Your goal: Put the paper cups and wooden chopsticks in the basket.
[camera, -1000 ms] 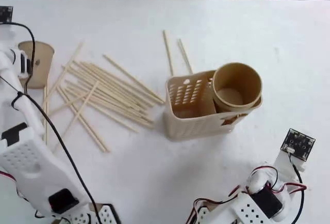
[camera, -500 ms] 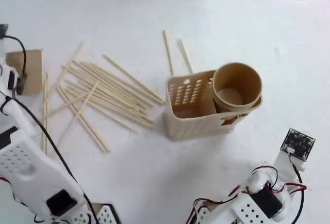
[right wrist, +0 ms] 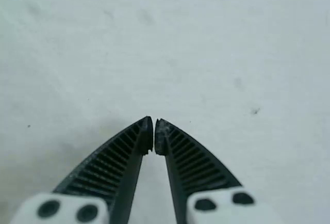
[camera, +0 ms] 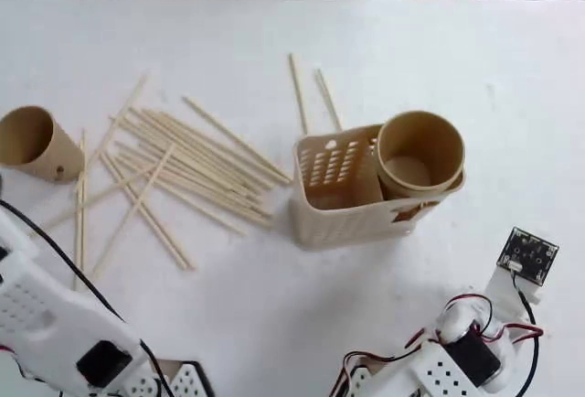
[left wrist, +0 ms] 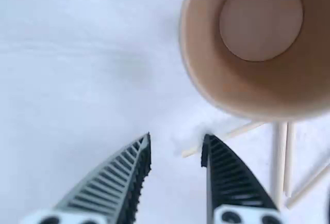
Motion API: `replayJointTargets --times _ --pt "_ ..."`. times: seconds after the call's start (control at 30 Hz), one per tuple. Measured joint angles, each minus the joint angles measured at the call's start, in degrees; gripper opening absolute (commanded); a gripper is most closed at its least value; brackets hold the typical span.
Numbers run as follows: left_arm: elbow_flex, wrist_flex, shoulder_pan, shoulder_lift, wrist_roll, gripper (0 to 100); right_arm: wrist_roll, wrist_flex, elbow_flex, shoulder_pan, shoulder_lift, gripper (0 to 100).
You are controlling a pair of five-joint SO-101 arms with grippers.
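right gripper (right wrist: pixel 154 131): your fingertips are pressed together on nothing, over bare table (right wrist: pixel 154 38).
left gripper (left wrist: pixel 175 149): your fingers stand spread and hold nothing, with the tips just short of the loose paper cup (left wrist: pixel 258 43).
loose paper cup: upright at the table's left edge, its mouth facing up.
chopsticks (camera: pixel 183 159): scattered flat between the loose paper cup and the basket (camera: pixel 334 223).
basket: upright mid-table.
stacked cups (camera: pixel 420 155): nested upright in the basket's right end.
two far chopsticks (camera: pixel 311 91): flat just beyond the basket.
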Motion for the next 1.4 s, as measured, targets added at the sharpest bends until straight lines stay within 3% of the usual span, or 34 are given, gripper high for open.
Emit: replayJointTargets --times 0.2,0.33,0.5,0.87,1.1,1.4 --pt "-2.7 0.1 1.6 -11.9 5.7 26 0.0 0.0 0.0 0.0 0.0 2.1" --pt "-2.7 -2.1 6.4 -12.1 11.6 25 0.0 0.0 0.0 0.0 0.0 2.1" --pt "-2.7 -7.1 8.0 -6.3 18.2 24 0.0 0.0 0.0 0.0 0.0 2.1" --pt "-3.0 -12.1 8.1 7.4 18.8 24 0.0 0.0 0.0 0.0 0.0 2.1" --pt "-3.1 -12.1 9.1 12.7 18.8 9 0.0 0.0 0.0 0.0 0.0 2.1" --pt "-3.6 -11.3 12.6 11.6 19.0 2 0.0 0.0 0.0 0.0 0.0 2.1"
